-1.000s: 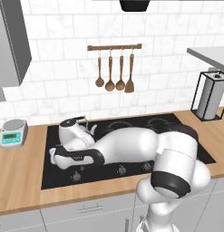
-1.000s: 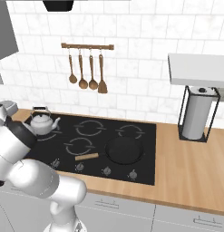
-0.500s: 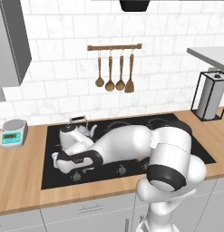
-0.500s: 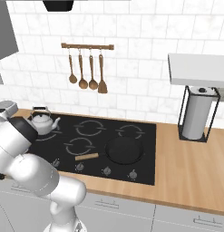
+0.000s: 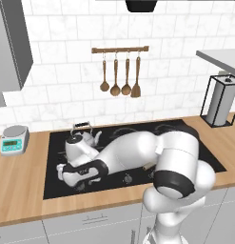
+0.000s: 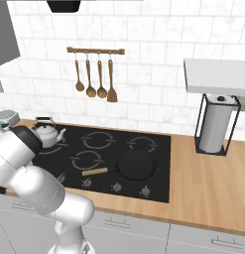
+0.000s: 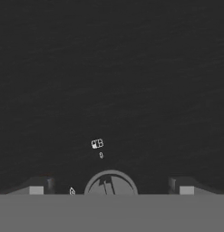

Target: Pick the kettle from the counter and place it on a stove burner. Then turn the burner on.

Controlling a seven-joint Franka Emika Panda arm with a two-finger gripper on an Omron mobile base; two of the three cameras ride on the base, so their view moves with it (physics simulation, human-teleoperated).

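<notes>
The silver-grey kettle (image 5: 83, 137) (image 6: 47, 133) stands upright at the back left of the black cooktop (image 5: 195, 143), clear of the gripper. My gripper (image 5: 75, 177) hangs low over the cooktop's front-left strip, in front of the kettle, fingers pointing down. In the hand view the gripper (image 7: 111, 188) is open, its tips wide apart, with a round control knob (image 7: 110, 183) between and below them and small white markings (image 7: 97, 143) on the glass. A black frying pan (image 6: 136, 164) lies at the front right. The wooden counter (image 5: 21, 190) surrounds the cooktop.
A grey kitchen scale (image 5: 13, 139) sits on the counter left of the cooktop. A paper towel holder (image 6: 215, 124) stands at the right. Wooden utensils (image 5: 120, 71) hang on the wall. The frying pan's wooden handle (image 6: 95, 171) lies near the front knobs (image 6: 116, 187).
The hand has slid from beside the kettle toward the cooktop's front edge and lowered, and the arm's elbow has shifted slightly forward. The kettle has stayed put and the gripper stays open.
</notes>
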